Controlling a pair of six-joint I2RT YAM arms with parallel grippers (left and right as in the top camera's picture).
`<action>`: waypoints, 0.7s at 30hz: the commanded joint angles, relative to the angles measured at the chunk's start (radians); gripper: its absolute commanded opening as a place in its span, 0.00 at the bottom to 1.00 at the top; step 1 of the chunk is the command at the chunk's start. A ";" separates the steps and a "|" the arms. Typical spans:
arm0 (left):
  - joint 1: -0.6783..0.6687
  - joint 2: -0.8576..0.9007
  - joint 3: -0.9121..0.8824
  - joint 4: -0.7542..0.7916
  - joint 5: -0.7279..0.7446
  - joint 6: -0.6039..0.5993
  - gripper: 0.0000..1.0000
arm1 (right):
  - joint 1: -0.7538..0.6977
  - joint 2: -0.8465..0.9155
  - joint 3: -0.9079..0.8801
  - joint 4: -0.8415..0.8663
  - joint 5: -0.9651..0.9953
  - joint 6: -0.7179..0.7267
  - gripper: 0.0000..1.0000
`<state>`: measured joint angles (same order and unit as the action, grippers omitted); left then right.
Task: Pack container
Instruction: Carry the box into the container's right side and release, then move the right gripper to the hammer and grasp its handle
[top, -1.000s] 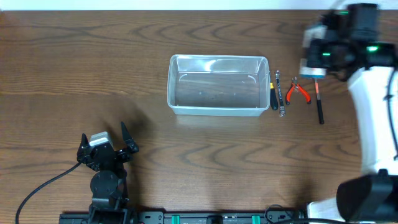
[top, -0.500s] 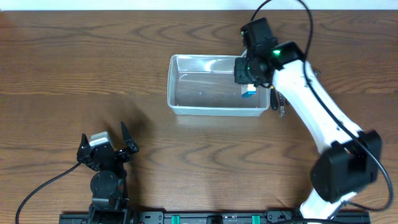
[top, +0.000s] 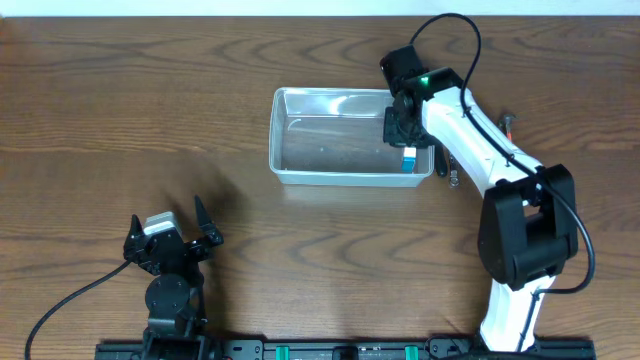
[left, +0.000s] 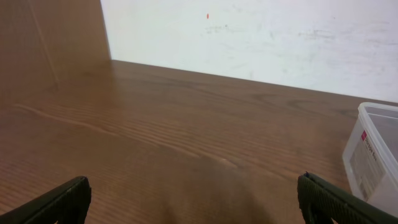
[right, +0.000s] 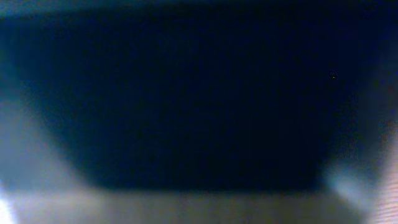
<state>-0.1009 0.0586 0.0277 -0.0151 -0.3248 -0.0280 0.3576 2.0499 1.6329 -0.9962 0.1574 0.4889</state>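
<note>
The container (top: 285, 140), a clear rectangular tub, stands at the table's middle back; its corner also shows in the left wrist view (left: 373, 155). My right gripper (top: 400, 128) hangs over the tub's right end and is just letting go of a small blue-and-white box (top: 409, 158), which is down inside the tub by its right wall. The right wrist view is filled by a blurred dark blue surface (right: 199, 93); no fingers show there. My left gripper (top: 168, 230) is open and empty near the table's front left, well away from the tub, with its fingertips wide apart in the left wrist view (left: 196, 202).
Small hand tools lie just right of the tub, mostly hidden under my right arm: a metal wrench end (top: 452, 178) and a tool tip (top: 507, 119) show. A white wall (left: 249, 37) runs along the table's far edge.
My right arm swung left from the tools at the back right to the tub, carrying the blue-and-white box, then lowered it into the tub's right end. The left arm has not moved.
</note>
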 joint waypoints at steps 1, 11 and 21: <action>0.002 -0.002 -0.024 -0.026 -0.016 0.002 0.98 | -0.005 0.027 -0.003 -0.004 0.024 0.000 0.32; 0.002 -0.002 -0.024 -0.026 -0.016 0.002 0.98 | -0.005 -0.035 0.035 0.009 0.024 -0.086 0.78; 0.002 -0.002 -0.024 -0.026 -0.017 0.002 0.98 | -0.076 -0.350 0.056 0.021 0.190 -0.169 0.92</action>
<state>-0.1009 0.0586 0.0277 -0.0147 -0.3248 -0.0280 0.3313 1.8023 1.6562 -0.9714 0.2176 0.3748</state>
